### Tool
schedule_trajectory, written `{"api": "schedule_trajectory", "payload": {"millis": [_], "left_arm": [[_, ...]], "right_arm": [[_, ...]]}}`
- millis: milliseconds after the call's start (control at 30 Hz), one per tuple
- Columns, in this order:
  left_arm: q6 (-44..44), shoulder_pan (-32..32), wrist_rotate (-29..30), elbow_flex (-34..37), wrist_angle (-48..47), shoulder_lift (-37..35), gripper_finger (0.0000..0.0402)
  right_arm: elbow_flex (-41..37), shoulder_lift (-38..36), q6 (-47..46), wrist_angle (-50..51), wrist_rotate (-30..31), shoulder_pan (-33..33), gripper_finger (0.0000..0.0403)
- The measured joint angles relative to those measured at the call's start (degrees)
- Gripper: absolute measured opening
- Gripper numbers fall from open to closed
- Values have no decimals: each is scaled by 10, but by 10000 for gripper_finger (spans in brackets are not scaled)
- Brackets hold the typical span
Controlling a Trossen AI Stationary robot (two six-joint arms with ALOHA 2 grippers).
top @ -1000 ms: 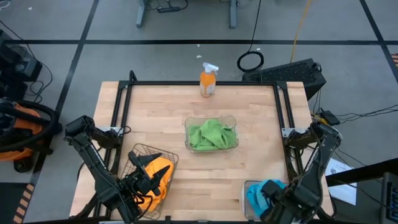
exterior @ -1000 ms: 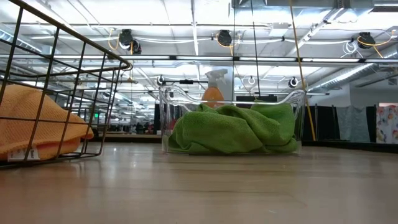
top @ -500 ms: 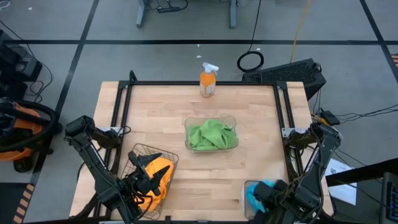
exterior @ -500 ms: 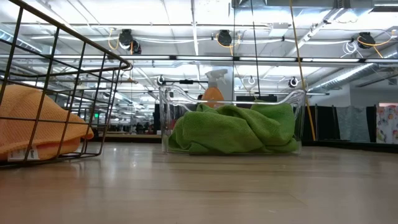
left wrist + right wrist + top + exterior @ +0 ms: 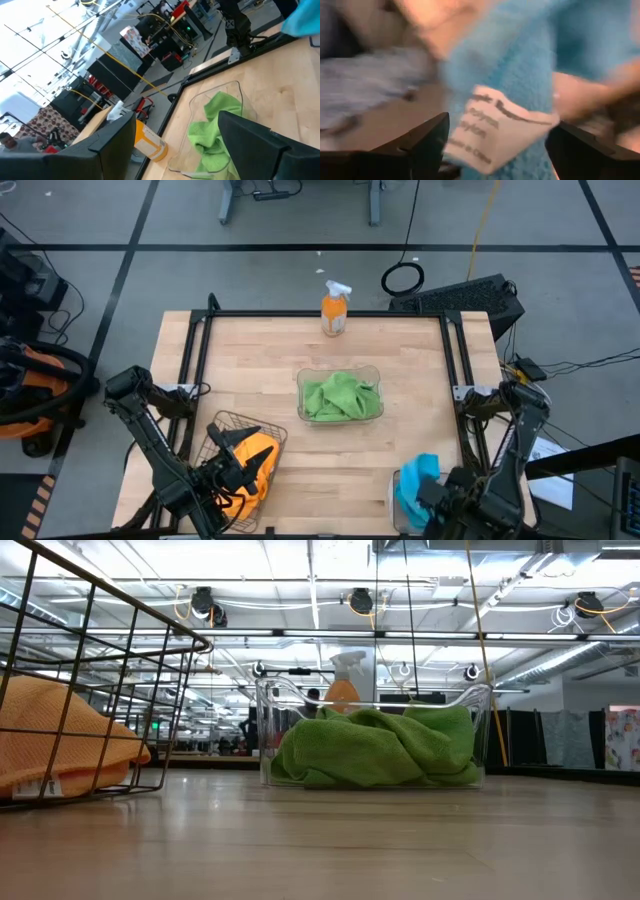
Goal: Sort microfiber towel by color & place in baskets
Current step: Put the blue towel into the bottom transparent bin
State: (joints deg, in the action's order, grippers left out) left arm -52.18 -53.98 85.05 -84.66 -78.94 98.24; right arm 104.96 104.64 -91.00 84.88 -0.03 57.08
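Orange-yellow towels lie in the wire mesh basket at the near left, where my open left gripper hovers over them. Green towels fill the clear basket at the table's middle, which also shows past my left gripper in its wrist view. A sky blue towel sits in the clear basket at the near right. My right gripper is beside it, open. Its wrist view is blurred and filled by the blue towel with a white label. My right gripper has the blue towel's label corner between its spread fingers. The blur keeps me from telling whether either finger touches the cloth.
An orange spray bottle with a white trigger stands at the far edge, behind the green basket. Bare wood lies between the three baskets. A black frame runs along the left, far and right sides of the table.
My right gripper has shifted only slightly. More of the blue towel shows now, with one part standing up toward the far side of its basket. The left arm has kept still.
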Motion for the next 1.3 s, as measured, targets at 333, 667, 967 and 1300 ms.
{"api": "schedule_trajectory", "payload": {"millis": [333, 667, 967, 1300], "left_arm": [[0, 0, -12, 0, 6, 0, 288], [0, 0, 5, 0, 5, 0, 288], [6, 1, 19, 0, 3, 0, 288], [16, 11, 21, 0, 4, 0, 288]], "right_arm": [[0, 18, 24, 55, 64, 83, 304], [0, 34, 47, 51, 188, 107, 322], [41, 21, 41, 51, 262, 104, 324], [19, 21, 70, 52, 465, 105, 322]]}}
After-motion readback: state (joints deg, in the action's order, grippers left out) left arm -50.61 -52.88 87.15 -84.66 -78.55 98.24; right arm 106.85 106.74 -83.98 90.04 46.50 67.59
